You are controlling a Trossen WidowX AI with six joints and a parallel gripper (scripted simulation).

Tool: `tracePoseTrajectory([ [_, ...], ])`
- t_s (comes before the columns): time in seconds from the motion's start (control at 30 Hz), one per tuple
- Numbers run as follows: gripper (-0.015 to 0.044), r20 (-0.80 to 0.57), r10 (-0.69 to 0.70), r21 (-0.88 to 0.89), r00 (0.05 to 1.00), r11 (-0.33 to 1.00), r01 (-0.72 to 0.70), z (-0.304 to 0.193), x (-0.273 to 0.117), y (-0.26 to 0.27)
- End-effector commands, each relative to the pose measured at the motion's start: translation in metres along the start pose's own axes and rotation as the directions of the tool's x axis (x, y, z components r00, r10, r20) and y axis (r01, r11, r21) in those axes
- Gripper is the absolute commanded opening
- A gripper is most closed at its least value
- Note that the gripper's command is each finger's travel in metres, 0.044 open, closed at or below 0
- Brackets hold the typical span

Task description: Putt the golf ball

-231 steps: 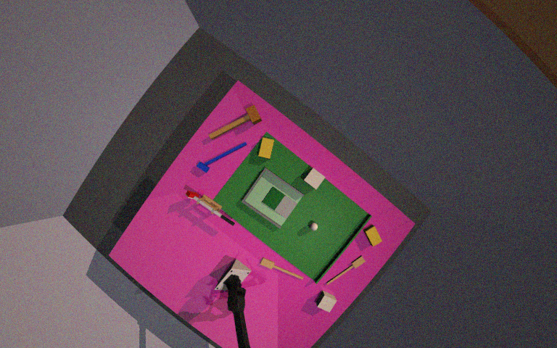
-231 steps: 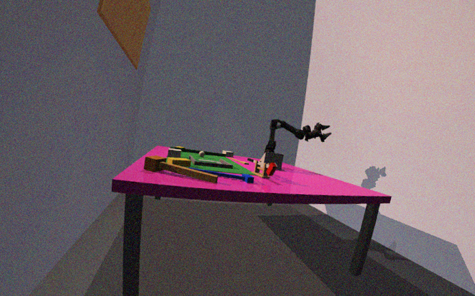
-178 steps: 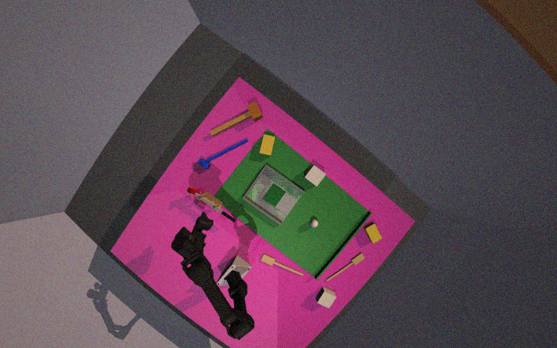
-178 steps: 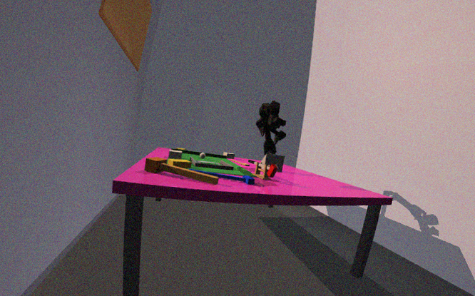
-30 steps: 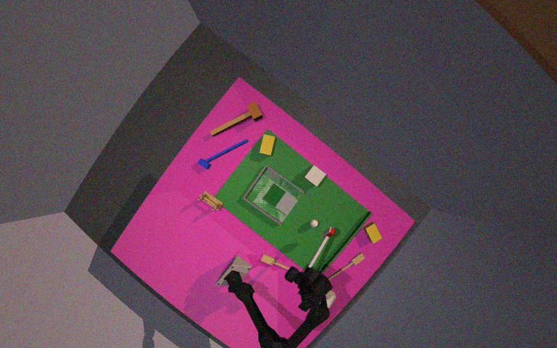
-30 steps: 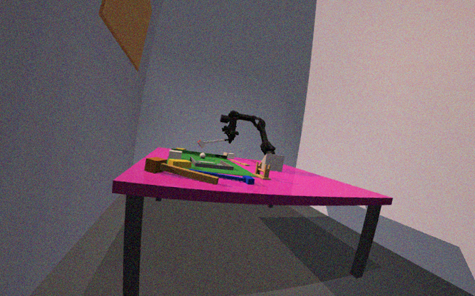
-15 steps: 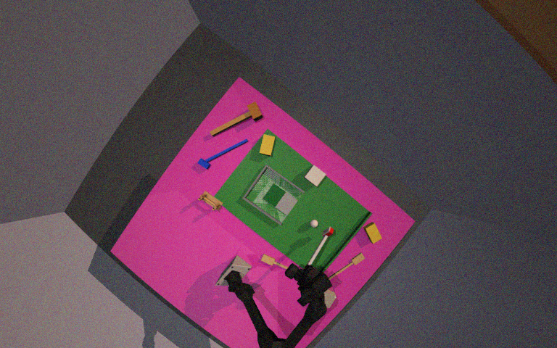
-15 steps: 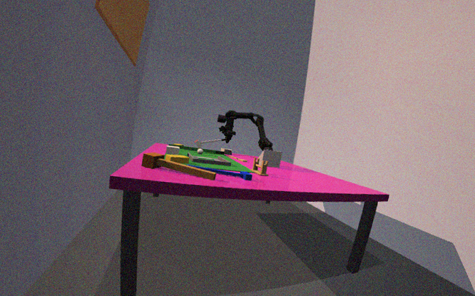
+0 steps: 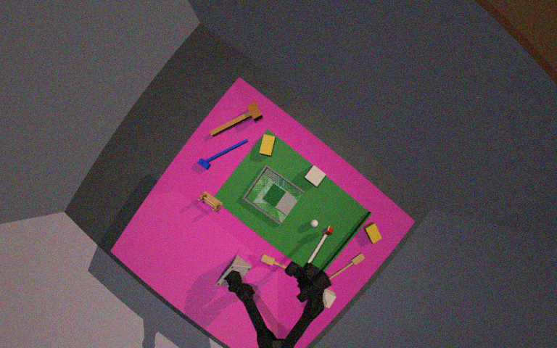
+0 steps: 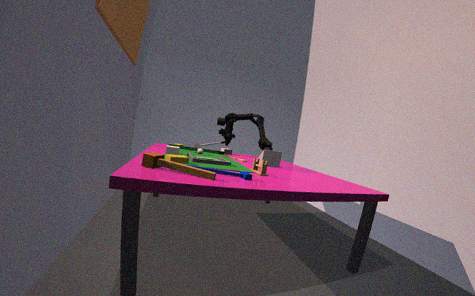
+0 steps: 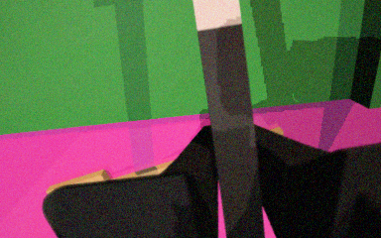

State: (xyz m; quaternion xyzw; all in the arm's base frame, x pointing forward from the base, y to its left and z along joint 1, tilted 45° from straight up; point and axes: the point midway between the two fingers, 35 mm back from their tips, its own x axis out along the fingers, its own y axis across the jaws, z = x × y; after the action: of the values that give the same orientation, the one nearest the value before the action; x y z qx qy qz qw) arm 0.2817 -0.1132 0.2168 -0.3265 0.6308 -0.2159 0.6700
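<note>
My gripper (image 9: 308, 265) (image 10: 226, 142) (image 11: 224, 131) is shut on the dark grip of the red putter. The putter's white shaft (image 9: 318, 248) (image 10: 211, 142) (image 11: 218, 14) slopes down from the fingers, and its red head (image 9: 329, 230) (image 10: 196, 145) is held above the green mat (image 9: 344, 205). The white golf ball (image 9: 314, 223) (image 10: 199, 151) is on the mat, between the head and the grey ramp (image 9: 286, 202) in the top view. The ramp leads to the raised green (image 9: 273, 194), inside a grey border. The head is outside the wrist view.
A dark rail (image 9: 347, 241) edges the mat near the putter. A white block (image 9: 315, 175) and a yellow block (image 9: 267, 144) stand on the mat. A blue putter (image 9: 225, 151), a brown mallet (image 9: 232, 123) and a wooden stand (image 9: 211, 200) are beside it. Two tan mallets lie near my arm.
</note>
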Motion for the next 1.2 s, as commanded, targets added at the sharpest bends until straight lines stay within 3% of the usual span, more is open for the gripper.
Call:
tracePoseTrajectory([
  [0.0, 0.0000, 0.007, 0.004, -0.002, 1.000, 1.000, -0.004, 0.000, 0.005, 0.001],
  [0.53, 0.0000, 0.000, -0.001, 0.001, 1.000, 1.000, 0.001, 0.000, 0.011, -0.001],
  [0.9, 0.0000, 0.008, 0.001, -0.001, 1.000, 1.000, -0.001, 0.000, 0.013, -0.030],
  [1.03, 0.0000, -0.001, -0.004, 0.006, 1.000, 1.000, 0.004, -0.001, 0.014, -0.026],
  [1.17, 0.0000, 0.002, 0.011, 0.004, 1.000, 1.000, -0.011, 0.006, 0.015, 0.014],
])
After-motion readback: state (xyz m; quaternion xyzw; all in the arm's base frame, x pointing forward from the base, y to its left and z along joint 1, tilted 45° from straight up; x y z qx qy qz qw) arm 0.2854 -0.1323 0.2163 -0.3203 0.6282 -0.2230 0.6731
